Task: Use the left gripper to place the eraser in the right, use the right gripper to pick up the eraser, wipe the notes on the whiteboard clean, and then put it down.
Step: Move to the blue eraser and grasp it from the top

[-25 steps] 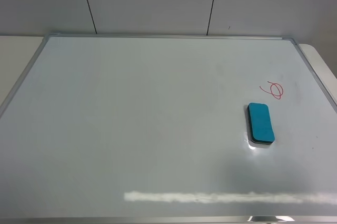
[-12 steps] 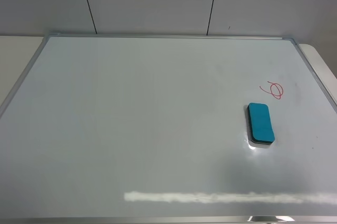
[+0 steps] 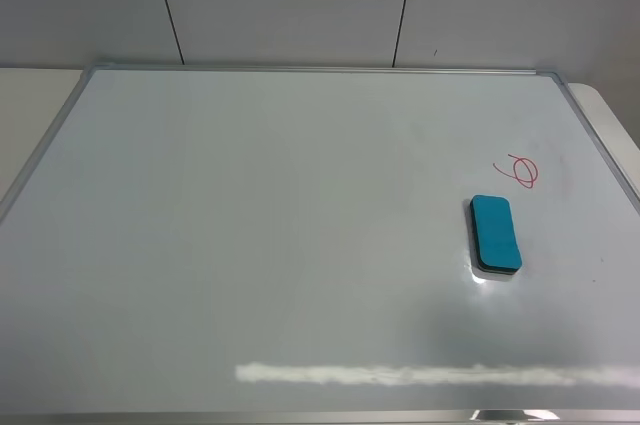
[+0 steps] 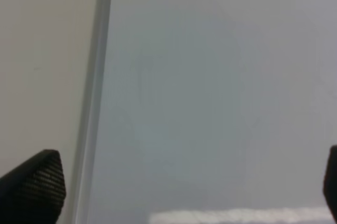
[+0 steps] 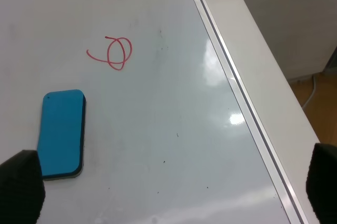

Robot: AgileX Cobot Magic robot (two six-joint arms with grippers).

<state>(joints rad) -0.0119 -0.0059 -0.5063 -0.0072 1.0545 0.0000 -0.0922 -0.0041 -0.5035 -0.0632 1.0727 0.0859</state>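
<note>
Two hazards stand out, by my reading. The whiteboard [image 3: 300, 245] is broad and glossy, so a slanted descent could push the eraser [image 3: 496, 233] along the slick surface rather than trap it, since it lies flat with only low sides to catch. The eraser rests on the board's right part, near the red scribble [image 3: 520, 172] but apart from it, on the side toward the front edge. A grip taken off-centre on its long body could let it twist during wiping and leave part of that small mark behind. The right fingers [image 5: 21, 184] are spread wide, empty and touching nothing, with the eraser well below them. The left fingers [image 4: 32, 187] are likewise wide apart and empty, hovering over the board's frame [image 4: 95, 103], well away from the eraser.
</note>
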